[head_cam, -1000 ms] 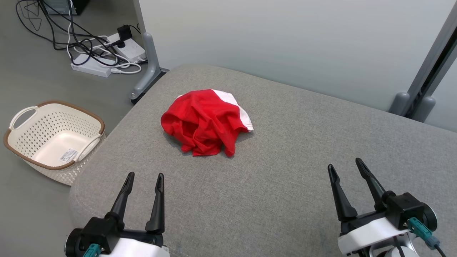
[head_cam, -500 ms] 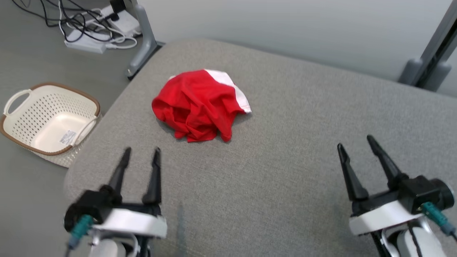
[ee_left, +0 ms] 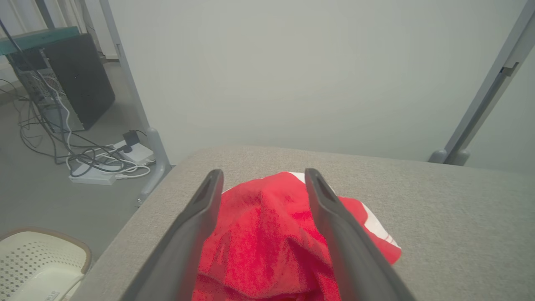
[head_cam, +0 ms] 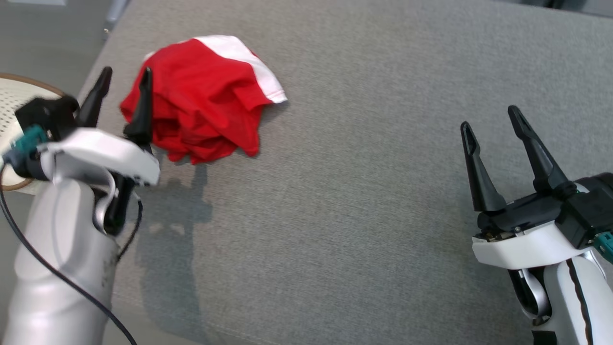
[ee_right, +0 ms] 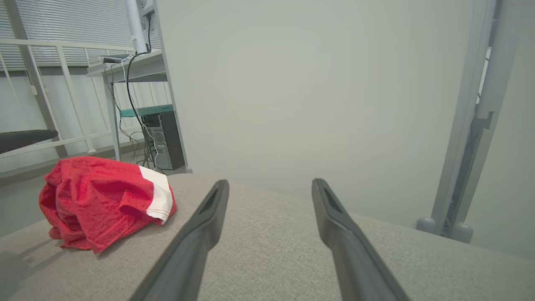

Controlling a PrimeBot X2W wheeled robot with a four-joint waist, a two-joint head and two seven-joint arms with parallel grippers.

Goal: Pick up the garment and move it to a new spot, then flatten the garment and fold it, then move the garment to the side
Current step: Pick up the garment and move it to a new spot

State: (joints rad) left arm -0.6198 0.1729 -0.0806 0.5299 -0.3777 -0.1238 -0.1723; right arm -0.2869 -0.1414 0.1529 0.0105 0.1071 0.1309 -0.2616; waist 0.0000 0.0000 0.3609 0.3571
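A crumpled red garment (head_cam: pixel 201 103) with a white panel lies in a heap on the grey cushion (head_cam: pixel 364 201), at the upper left in the head view. My left gripper (head_cam: pixel 124 74) is open at the heap's left edge; its right finger overlaps the cloth. The left wrist view has the red garment (ee_left: pixel 259 242) showing between and beyond the two spread fingers. Far to the right, my right gripper (head_cam: pixel 491 117) stands open over bare cushion with nothing in it. From the right wrist the garment (ee_right: pixel 100 200) sits well off to the left.
A cream perforated basket (head_cam: pixel 12 103) with a brown rim stands on the floor by the cushion's left edge. Power strips and tangled cables (ee_left: pixel 104 163) lie on the floor beyond the cushion, next to a grey metal post (ee_left: pixel 154 142). A pale wall backs the cushion.
The head camera has tilted down and nearer. My left gripper has reached forward to the garment's left edge, staying open. The right gripper has edged forward. The garment lies as before.
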